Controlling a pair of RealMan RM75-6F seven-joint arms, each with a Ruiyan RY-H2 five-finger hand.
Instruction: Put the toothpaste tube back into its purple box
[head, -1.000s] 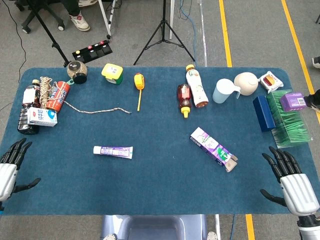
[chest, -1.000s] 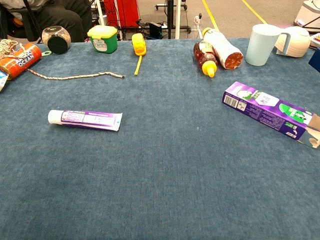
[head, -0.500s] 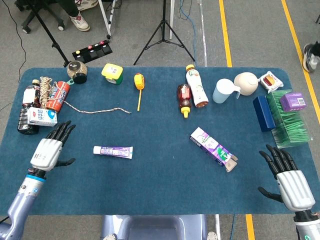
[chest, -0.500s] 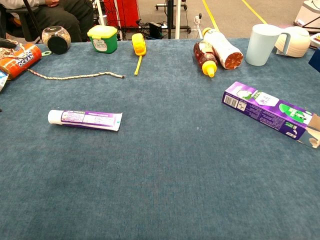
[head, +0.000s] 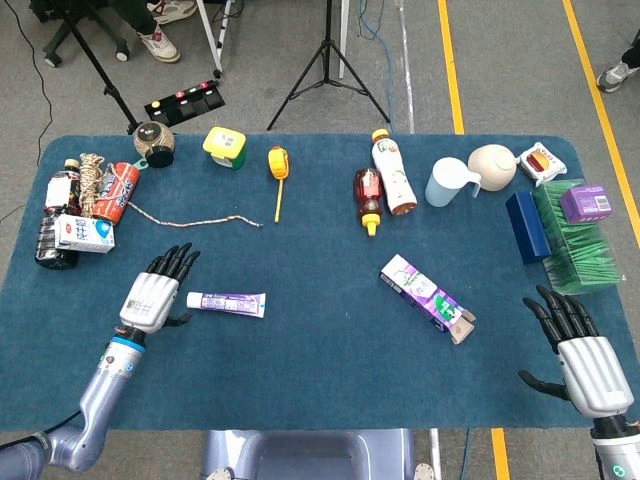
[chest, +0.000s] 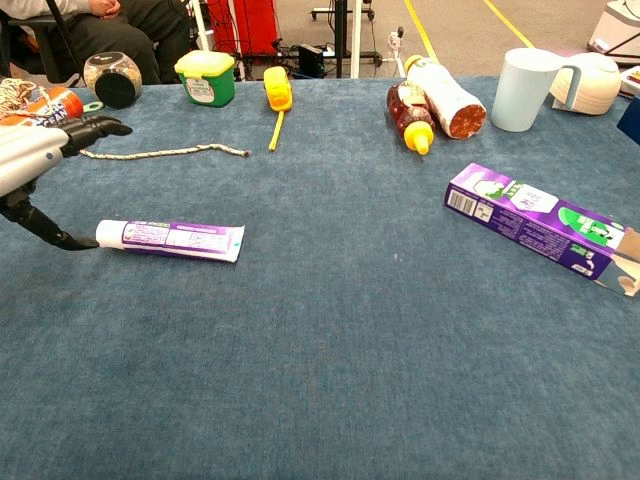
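Change: the left hand (head: 152, 296) has travelled from the table's left edge to a spot just beside the cap end of the toothpaste tube (head: 227, 302); the right hand (head: 582, 352) has barely shifted.
Left hand: fingers spread apart, holding nothing; in the chest view the thumb tip sits at the tube's cap, contact not certain.
Right hand: fingers apart, empty, at the table's near right corner.
Toothpaste tube: lying flat on the blue table (head: 320, 370), left of centre.
Purple box (head: 427, 297): lying flat right of centre, well apart from the tube, end flap open.
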